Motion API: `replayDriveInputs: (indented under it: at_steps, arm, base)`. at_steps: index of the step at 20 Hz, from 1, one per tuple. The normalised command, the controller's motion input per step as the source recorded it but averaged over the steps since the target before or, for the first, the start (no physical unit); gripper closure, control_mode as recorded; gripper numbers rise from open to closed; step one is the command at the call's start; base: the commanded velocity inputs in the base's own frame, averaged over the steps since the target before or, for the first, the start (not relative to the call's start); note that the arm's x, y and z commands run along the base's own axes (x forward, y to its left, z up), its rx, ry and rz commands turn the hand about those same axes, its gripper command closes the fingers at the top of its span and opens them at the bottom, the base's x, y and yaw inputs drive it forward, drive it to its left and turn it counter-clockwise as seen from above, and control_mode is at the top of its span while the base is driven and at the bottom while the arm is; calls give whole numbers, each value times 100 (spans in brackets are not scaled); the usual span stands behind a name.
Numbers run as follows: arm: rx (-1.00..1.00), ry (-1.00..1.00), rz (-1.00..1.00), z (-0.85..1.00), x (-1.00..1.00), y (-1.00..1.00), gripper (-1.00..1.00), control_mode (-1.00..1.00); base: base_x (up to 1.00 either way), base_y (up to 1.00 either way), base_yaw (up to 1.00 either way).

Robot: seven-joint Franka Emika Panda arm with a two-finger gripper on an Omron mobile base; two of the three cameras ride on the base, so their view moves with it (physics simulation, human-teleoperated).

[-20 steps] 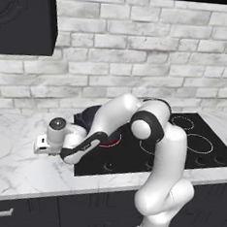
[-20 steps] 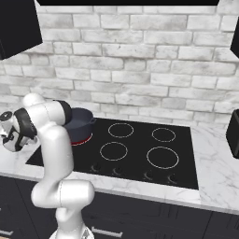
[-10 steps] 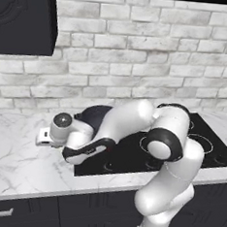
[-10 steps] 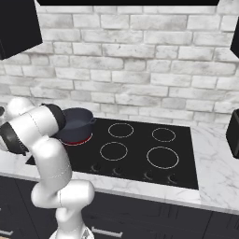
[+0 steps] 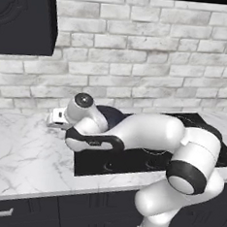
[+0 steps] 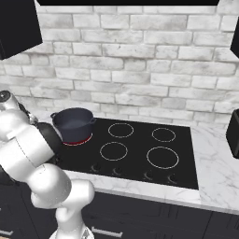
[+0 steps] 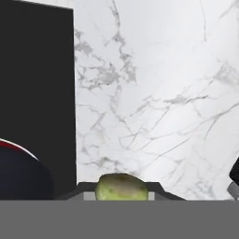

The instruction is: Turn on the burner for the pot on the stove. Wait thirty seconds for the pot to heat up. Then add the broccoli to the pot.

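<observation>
1. Tool (image 7: 121, 196): from the hand camera I see the two dark tips drawn in narrow against a small green piece sitting between them. I read it as gripped. Compared with a second ago the hand has risen and moved back and to the right, towards the pot, and the jaws have drawn in.

2. Broccoli (image 7: 121, 186): green and rounded, held between the tips, above the marble bench (image 7: 158, 93) just past the left edge of the stove (image 7: 37, 84). Whether it has lifted clear of the bench I cannot tell.

3. Pot (image 6: 73, 123): dark blue-grey, upright, on the stove's rear left corner, where it stood a second ago.

4. Burner (image 6: 77, 141): its ring shows red under the pot, so I take it as already on; the other four rings are white.

5. Status, my judgement: the heating step looks done and the pick-up has just closed. Remaining: carry the broccoli right, over the pot's rim, and release it inside.
</observation>
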Motion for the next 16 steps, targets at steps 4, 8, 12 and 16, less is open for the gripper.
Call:
replayDriveInputs:
  at_steps: [4, 8, 12, 16]
  arm:
    - [0, 3, 0, 100, 0, 0, 100, -100]
    - [-10, 15, -7, 100, 2, -20, 100, -100]
    - [-19, 26, -16, 75, 29, -75, 100, -100]
    - [-4, 22, -5, 13, 41, -99, 100, -100]
  base:
    - [0, 0, 0]
    - [0, 0, 0]
    - [0, 0, 0]
    - [0, 0, 0]
